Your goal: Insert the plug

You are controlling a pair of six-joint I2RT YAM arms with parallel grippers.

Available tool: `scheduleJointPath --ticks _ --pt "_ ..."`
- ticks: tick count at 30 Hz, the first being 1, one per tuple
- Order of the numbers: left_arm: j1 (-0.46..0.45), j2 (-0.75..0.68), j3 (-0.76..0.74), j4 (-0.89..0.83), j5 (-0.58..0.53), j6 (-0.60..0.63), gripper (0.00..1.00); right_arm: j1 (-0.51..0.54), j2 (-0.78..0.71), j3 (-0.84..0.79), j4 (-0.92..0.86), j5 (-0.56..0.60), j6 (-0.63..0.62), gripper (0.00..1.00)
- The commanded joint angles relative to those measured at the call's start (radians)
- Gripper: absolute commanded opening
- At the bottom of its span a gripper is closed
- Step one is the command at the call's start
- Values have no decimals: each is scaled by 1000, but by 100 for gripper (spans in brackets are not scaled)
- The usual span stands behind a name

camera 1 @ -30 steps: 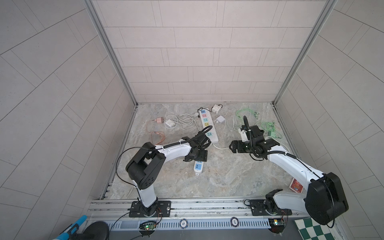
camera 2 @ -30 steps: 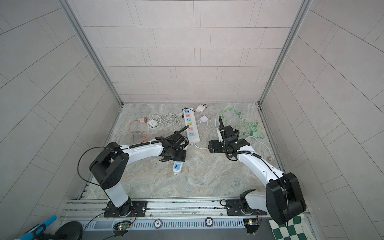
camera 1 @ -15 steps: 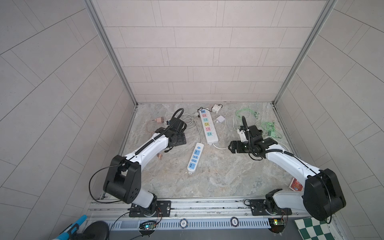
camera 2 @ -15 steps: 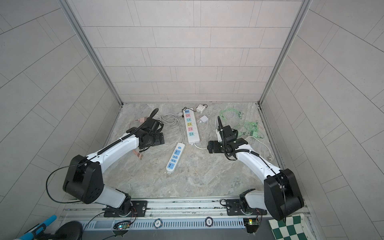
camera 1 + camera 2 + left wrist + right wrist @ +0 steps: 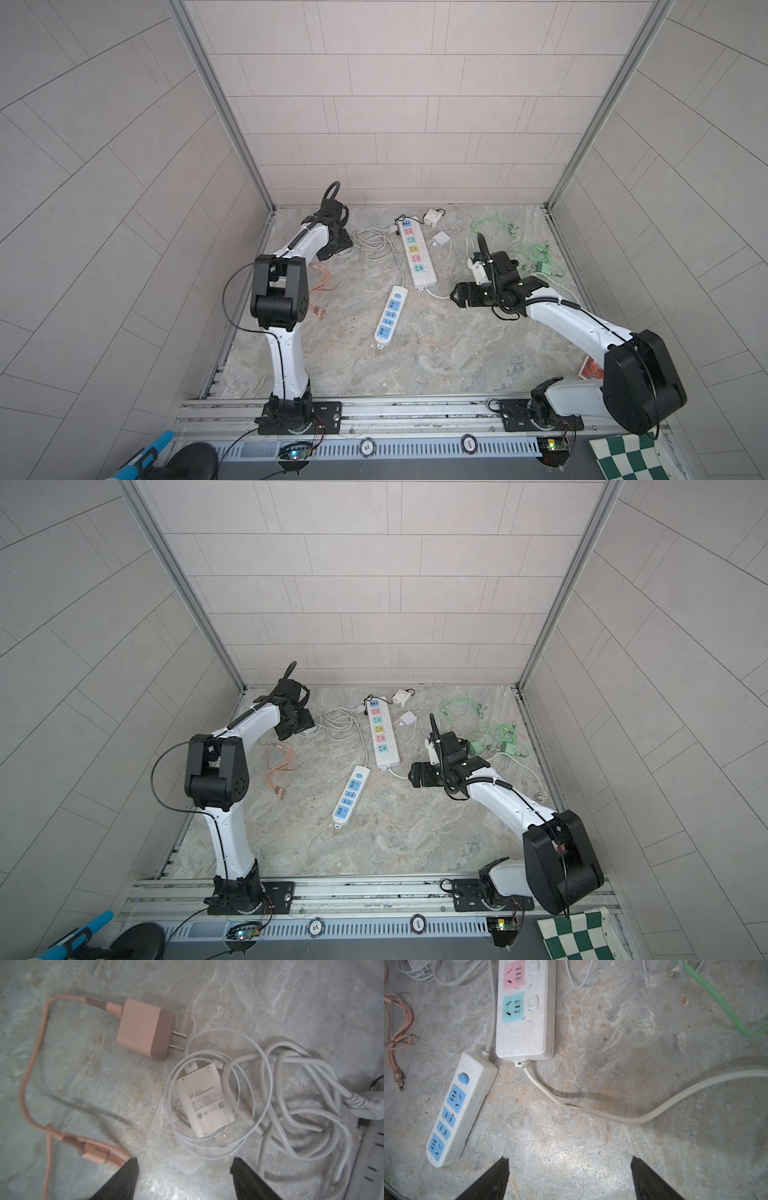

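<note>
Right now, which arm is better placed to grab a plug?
Left: the left hand hovers open just short of the pink charger and white charger. The right hand is open over bare floor beside the blue power strip.

Pale tiled walls point(image 5: 395, 104) on three sides enclose a mottled grey stone floor point(image 5: 457, 353).

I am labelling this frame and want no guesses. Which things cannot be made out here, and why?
Both top views: the left arm hides the pink wall charger with a brown end.
Left wrist view: small print on the flat white charger is blurred.
Right wrist view: the edge cuts off the long white power strip with coloured sockets.
A top view: the right arm mostly hides a red flat thing.
</note>
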Motion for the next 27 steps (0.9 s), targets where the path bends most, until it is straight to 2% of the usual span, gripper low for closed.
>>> scheduleJointPath --ticks 1,8,16,20,24,27 --pt "-4 44 67 -30 32 -12 75 8 11 14 9 -9 1 91" --pt "16 116 145 -23 56 -21 72 9 28 13 12 -12 -5 90" --pt "29 124 163 -24 65 -23 70 9 36 16 16 -15 -5 89" --pt "35 84 134 -13 76 -26 69 10 42 18 17 -15 -5 89" --pt "38 34 70 71 83 -51 66 10 53 21 23 -16 -2 88" --pt "39 68 101 72 70 -62 63 10 59 24 23 -21 1 87"
